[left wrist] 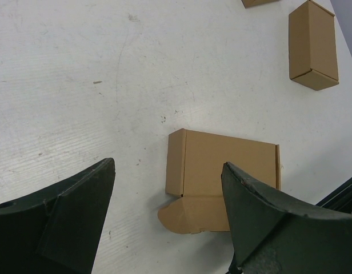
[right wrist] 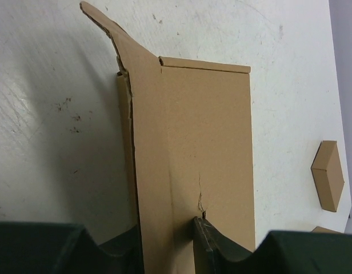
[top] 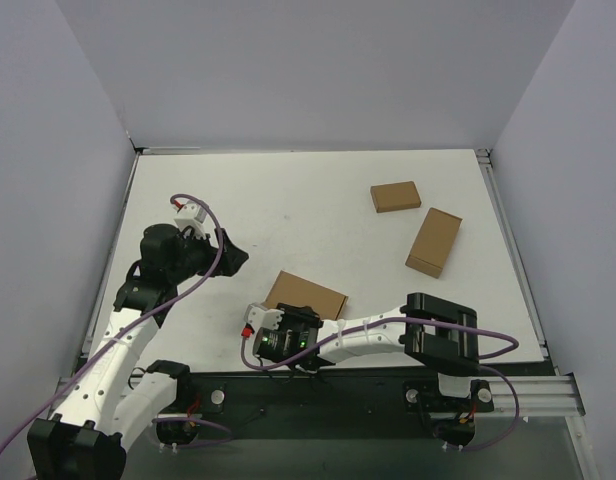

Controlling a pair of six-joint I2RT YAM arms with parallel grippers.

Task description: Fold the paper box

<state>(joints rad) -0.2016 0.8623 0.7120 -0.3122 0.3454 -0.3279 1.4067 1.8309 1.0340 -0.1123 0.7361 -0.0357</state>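
The paper box (top: 306,297) is a flat, shallow brown cardboard piece lying near the table's front edge; its rounded flap (left wrist: 190,214) sticks out at one end. My right gripper (top: 300,322) reaches it from the near side. In the right wrist view the right gripper (right wrist: 164,234) has its fingers on either side of a raised panel of the box (right wrist: 199,125), and the card is creased at one fingertip (right wrist: 203,228). My left gripper (top: 228,255) hangs left of the box, above the table. In its own view the left gripper (left wrist: 168,165) is wide open and holds nothing.
Two small closed brown boxes lie at the back right, one square-ish (top: 395,196) and one longer (top: 434,241). The longer one shows in the left wrist view (left wrist: 313,45). White walls close in the table on three sides. The arm bases and a metal rail (top: 528,395) line the near edge.
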